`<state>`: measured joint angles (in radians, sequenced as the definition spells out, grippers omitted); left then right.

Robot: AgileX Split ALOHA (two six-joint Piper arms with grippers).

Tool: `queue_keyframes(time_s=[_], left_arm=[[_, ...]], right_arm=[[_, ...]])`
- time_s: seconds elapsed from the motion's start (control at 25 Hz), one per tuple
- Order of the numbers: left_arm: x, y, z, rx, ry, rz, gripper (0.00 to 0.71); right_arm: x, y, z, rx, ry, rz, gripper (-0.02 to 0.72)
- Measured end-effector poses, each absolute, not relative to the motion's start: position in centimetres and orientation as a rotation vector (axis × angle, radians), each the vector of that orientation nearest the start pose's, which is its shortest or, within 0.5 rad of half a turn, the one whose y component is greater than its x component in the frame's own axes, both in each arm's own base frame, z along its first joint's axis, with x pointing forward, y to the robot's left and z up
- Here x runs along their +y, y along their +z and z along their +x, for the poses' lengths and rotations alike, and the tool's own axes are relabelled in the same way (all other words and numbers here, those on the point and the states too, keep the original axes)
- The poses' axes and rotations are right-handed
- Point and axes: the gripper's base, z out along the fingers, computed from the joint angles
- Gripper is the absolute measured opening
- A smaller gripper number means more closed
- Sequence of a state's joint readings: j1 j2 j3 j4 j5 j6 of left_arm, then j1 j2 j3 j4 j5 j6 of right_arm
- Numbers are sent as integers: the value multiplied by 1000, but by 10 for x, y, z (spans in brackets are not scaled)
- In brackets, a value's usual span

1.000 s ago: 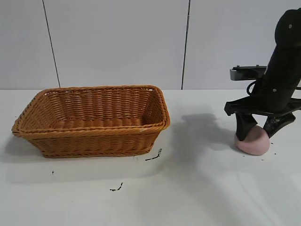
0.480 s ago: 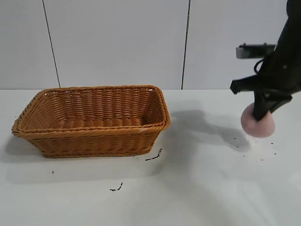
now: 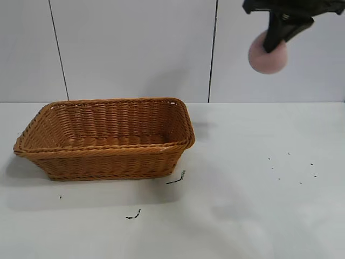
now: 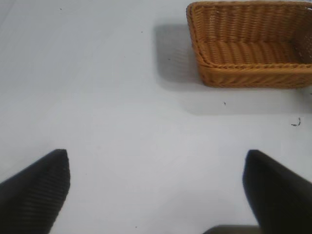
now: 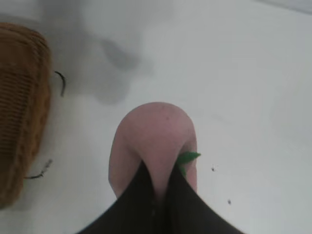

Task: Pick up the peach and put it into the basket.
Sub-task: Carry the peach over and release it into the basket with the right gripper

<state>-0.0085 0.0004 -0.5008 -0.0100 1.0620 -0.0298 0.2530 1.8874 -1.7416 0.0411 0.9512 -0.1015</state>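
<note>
Pink peach [image 3: 268, 55] hangs pinched in my right gripper [image 3: 276, 40], fingers closed on its top, high above the table [image 3: 253, 194], well right of the basket [image 3: 105, 137]; my left gripper [image 4: 156, 190] gapes empty.

- It looked like a lab or test room.
- A bare white bench [image 3: 259, 216] carried a lone wicker basket [image 3: 108, 137].
- Plain pale wall panels [image 3: 135, 48] with dark seams stood behind.
- Small dark specks [image 3: 135, 215] dotted the bench.
</note>
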Motion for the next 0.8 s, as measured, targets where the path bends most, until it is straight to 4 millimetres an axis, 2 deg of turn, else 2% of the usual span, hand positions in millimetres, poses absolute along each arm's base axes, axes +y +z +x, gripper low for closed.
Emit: queue_keyframes(time_s=[0.12,0.2,0.28,0.4,0.52,0.68,0.76,0.8], left_arm=[[-1,277,-5,2045,-36,-21,693],[-1,277,-5,2045,-36,-21,693],[-1,277,-5,2045,-36,-21,693],[-1,277,-5,2045,-36,-21,693],[-1,277,-5,2045,-36,-21,693],[-1,277,-5,2045,-36,-21,693],[-1,277,-5,2045,-36,-21,693],[-1,277,-5,2045,-36,-21,693]], right_arm=[[161,308,415,2495,161,-568,-20],[196,300,416,2476,194,-652,-20],[227,288,413,2464,221,-730,-20],[266,256,411,2457,249,-818,-20],[284,211,416,2494,245,-860,-20],[291,164,423,2544,230,-875,-17],[291,154,423,2560,227,-877,36],[291,154,424,2562,226,-877,107]])
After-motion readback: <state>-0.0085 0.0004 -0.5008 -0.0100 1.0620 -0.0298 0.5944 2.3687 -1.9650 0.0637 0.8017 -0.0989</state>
